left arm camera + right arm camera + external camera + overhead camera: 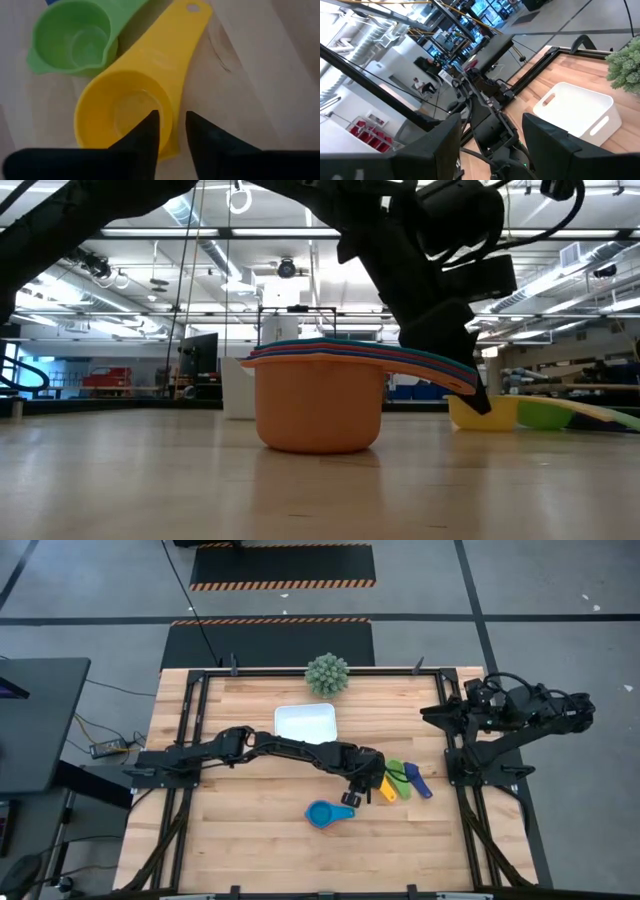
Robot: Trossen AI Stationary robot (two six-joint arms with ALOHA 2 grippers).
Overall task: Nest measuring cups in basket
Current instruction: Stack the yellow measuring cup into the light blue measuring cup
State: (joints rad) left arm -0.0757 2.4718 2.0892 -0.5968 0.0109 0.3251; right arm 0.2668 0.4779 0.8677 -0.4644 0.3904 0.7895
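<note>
A yellow measuring cup (125, 107) lies on the table right of centre, its handle (170, 45) pointing away from my left gripper. A green cup (70, 40) lies beside it, and a dark blue cup (421, 786) beyond that. My left gripper (172, 116) slants down, open by a narrow gap, with one finger inside the yellow cup's bowl and one outside its rim. I see no touch. A nested stack of cups (318, 405), orange outermost, stands near the front (322, 813). The white basket (306, 722) sits at the back centre. My right gripper (492, 145) waits, open, raised at the table's right edge (437, 712).
A round spiky green plant (327, 673) stands behind the basket at the far edge. A black frame (190, 710) runs along the table's sides. Bare wood lies in front of the stack and in front of the left arm.
</note>
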